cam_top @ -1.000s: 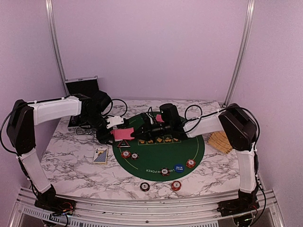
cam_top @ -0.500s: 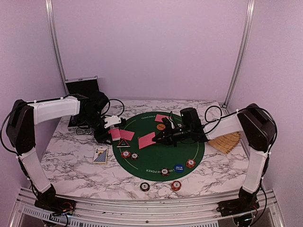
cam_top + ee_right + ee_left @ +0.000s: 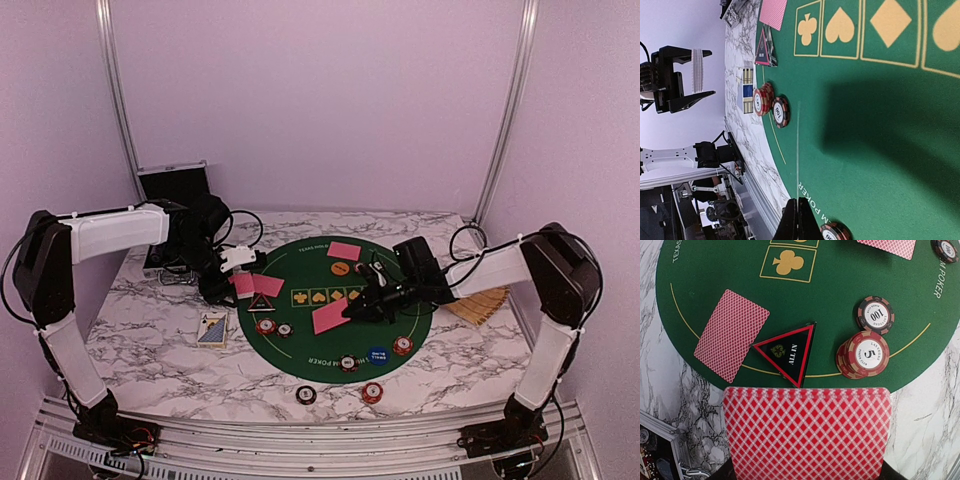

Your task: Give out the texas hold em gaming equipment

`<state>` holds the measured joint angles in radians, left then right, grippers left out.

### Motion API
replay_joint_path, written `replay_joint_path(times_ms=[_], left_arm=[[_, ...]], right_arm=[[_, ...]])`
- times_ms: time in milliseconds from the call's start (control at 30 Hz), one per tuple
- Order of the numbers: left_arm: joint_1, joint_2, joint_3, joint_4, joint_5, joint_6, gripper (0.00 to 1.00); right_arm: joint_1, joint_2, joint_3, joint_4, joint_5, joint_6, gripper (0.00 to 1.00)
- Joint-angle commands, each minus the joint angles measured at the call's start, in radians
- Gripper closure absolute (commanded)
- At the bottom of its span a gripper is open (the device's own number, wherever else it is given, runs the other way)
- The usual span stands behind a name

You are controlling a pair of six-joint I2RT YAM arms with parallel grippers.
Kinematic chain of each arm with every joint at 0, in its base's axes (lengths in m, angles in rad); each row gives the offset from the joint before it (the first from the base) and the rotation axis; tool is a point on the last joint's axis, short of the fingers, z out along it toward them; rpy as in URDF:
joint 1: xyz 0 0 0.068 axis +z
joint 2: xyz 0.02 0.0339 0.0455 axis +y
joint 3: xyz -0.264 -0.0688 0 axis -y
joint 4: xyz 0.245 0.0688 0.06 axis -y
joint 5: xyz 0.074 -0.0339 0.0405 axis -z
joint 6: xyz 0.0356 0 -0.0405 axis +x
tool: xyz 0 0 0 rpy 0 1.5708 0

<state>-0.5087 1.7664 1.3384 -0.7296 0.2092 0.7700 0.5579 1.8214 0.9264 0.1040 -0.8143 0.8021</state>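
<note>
My left gripper (image 3: 230, 282) is shut on a deck of pink-red-backed cards (image 3: 807, 432) at the left edge of the green mat (image 3: 330, 340); the deck hides its fingers. My right gripper (image 3: 358, 308) is shut on a single card (image 3: 330, 315), held over the mat (image 3: 798, 150). One card (image 3: 731, 334) lies by the black triangular marker (image 3: 790, 354), another card (image 3: 343, 250) at the far side. A chip stack (image 3: 862, 354) and a 100 chip (image 3: 875, 315) sit by the marker. The orange button (image 3: 340, 268) and the blue button (image 3: 377, 354) lie on the mat.
More chips lie at the mat's near edge (image 3: 348, 363) (image 3: 402, 346) and on the marble in front (image 3: 306, 394) (image 3: 372, 392). A card box (image 3: 212, 329) lies left of the mat. A tan fanned object (image 3: 480, 298) is at the right. The silver-edged case (image 3: 172, 185) stands back left.
My right gripper has drawn one card away from the deck in my left gripper and carried it right and nearer over the mat. The left arm has barely moved.
</note>
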Motion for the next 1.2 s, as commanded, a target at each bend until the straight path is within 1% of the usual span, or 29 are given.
replay_joint_path(times_ms=[0,400,733,833,933,967,1067,1167], left_arm=[[0.002,-0.038,-0.009,-0.012,0.022,0.005,1.0],[0.001,-0.043,-0.01,-0.017,0.03,-0.003,1.0],[-0.002,-0.039,-0.008,-0.021,0.031,-0.005,1.0],[-0.002,-0.038,-0.005,-0.022,0.032,-0.004,1.0],[-0.003,-0.036,-0.002,-0.023,0.032,-0.006,1.0],[-0.005,-0.036,-0.002,-0.025,0.032,-0.004,1.0],[-0.007,-0.037,-0.001,-0.026,0.031,-0.005,1.0],[-0.009,-0.039,0.0,-0.028,0.032,-0.003,1.0]], right_arm=[[-0.034,-0.057,-0.03,-0.089,0.033,-0.07,1.0],[-0.064,-0.086,-0.016,-0.293,0.106,-0.196,1.0],[-0.064,-0.096,0.045,-0.48,0.241,-0.307,1.0],[-0.065,-0.098,0.055,-0.509,0.265,-0.321,0.92],[-0.064,-0.097,0.068,-0.529,0.28,-0.328,0.71],[-0.065,-0.1,0.093,-0.544,0.291,-0.332,0.59],[-0.064,-0.105,0.13,-0.568,0.31,-0.333,0.51],[-0.064,-0.118,0.165,-0.557,0.322,-0.319,0.42]])
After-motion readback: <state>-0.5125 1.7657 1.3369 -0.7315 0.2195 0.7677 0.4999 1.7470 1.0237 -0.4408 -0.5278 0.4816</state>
